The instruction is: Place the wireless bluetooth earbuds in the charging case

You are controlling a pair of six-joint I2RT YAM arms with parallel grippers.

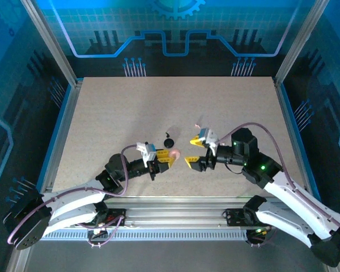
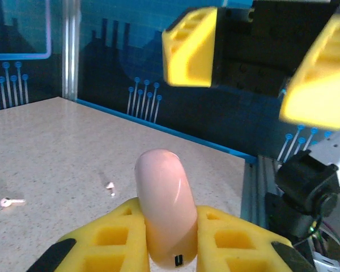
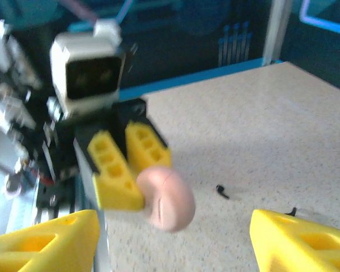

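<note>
Left hand [image 1: 165, 158] clamps the pink charging case [image 1: 176, 153]; right hand [image 1: 192, 152] gapes just beside it

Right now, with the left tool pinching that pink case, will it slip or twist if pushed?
Probably slippery: the pink case is glossy and rounded, and the left tool grips just one end. A push on the free end would likely pivot it. It looks like a rigid shell.

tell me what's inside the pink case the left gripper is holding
Its inside is hidden: the pink case looks closed, clamped in the left gripper. Only its smooth shell, a seam and a small dark port show. A small pale piece, possibly an earbud, lies on the table.
</note>
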